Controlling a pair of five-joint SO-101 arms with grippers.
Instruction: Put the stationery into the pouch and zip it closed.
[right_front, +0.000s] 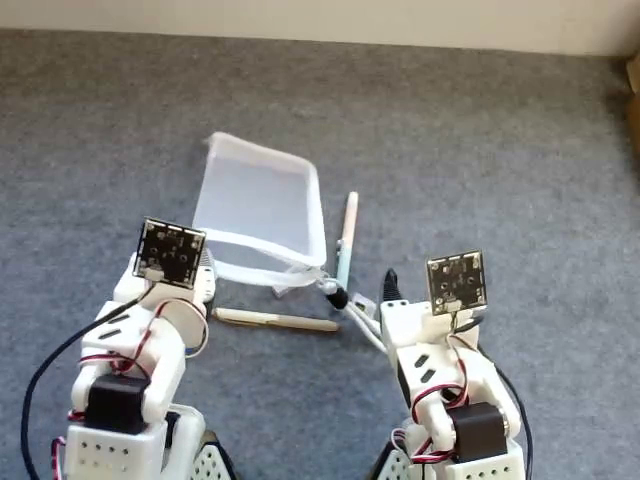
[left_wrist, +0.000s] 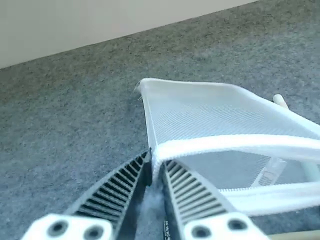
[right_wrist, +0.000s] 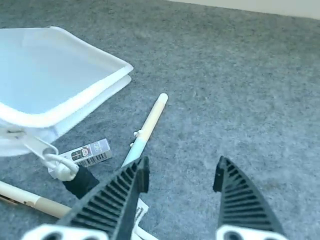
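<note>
pouch rim between left jaws

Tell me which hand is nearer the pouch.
Left. The left hand grips the pouch at its rim corner; the right hand hangs open beside the pouch, near the two-tone pen.

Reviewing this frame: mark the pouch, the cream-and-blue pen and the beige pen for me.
pouch (right_front: 255, 195), high view, middle of its mesh face.
cream-and-blue pen (right_front: 346, 245), high view, mid-barrel.
beige pen (right_front: 276, 319), high view, mid-barrel.
</note>
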